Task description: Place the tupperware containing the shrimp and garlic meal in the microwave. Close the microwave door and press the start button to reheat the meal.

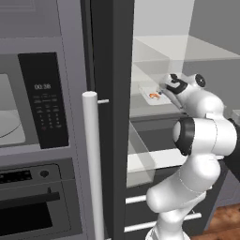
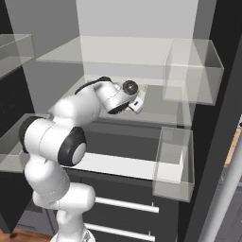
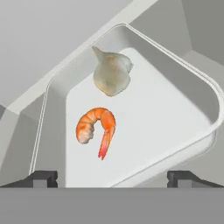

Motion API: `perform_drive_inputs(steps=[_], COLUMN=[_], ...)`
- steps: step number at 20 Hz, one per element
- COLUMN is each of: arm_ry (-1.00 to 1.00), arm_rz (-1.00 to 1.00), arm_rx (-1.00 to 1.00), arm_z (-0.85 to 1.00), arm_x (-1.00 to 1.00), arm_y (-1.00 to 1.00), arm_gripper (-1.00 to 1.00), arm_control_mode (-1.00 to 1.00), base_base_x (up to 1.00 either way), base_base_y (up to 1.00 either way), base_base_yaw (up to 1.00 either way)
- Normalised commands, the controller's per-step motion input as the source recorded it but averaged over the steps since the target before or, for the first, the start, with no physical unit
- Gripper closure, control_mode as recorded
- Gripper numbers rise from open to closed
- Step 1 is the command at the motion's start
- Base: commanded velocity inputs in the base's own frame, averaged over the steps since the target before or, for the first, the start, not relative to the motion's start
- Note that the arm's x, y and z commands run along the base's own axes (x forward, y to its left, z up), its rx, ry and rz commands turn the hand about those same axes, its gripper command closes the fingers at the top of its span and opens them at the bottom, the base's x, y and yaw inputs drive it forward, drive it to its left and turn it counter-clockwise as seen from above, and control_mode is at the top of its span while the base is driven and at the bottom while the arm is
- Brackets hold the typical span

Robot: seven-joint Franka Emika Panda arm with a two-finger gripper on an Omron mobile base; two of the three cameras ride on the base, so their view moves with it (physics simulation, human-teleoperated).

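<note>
A: Item 1, tray (image 3: 175, 127) w/ shrimp (image 3: 97, 127) + garlic (image 3: 112, 72). Loc?
B: Fridge shelf (image 1: 140, 108), right of microwave (image 1: 28, 108).
A: Gripper (image 3: 112, 178)?
B: Jaws wide apart, nothing held, straddling near rim.
A: Risk?
B: Thin rim could slip; a tilt on lift probably spills food.

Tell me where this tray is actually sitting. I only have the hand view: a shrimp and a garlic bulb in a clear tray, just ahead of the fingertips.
Observer: The tupperware rests on a clear shelf inside an open, fridge-like cabinet.
Operator: Where's the microwave from there?
Observer: In the left base view the microwave is left of that cabinet, above the oven.
Operator: Can you see inside it?
Observer: Yes, its cavity is exposed. The turntable shows beside the keypad, with nothing on the visible part.
</note>
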Motion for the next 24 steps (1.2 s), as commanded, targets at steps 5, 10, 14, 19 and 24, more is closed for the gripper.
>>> perform_drive_inputs(steps=[5,10,14,19,24], arm_ry=[0.0,0.01,0.06,0.1,0.08], arm_rz=[0.0,0.0,0.0,0.0,0.0], arm_rx=[0.0,0.0,0.0,-0.04,-0.05], arm_z=[-0.22,-0.29,-0.28,-0.29,-0.23], arm_x=[0.33,0.27,0.14,0.01,0.0], arm_y=[0.0,0.0,0.0,0.01,0.02], arm_gripper=[-1.0,-1.0,-1.0,1.0,1.0], arm_control_mode=[-1.0,-1.0,-1.0,-1.0,-1.0], base_base_x=[0.0,0.0,0.0,0.0,0.0], base_base_y=[0.0,0.0,0.0,0.0,0.0], base_base_yaw=[0.0,0.0,0.0,0.0,0.0])
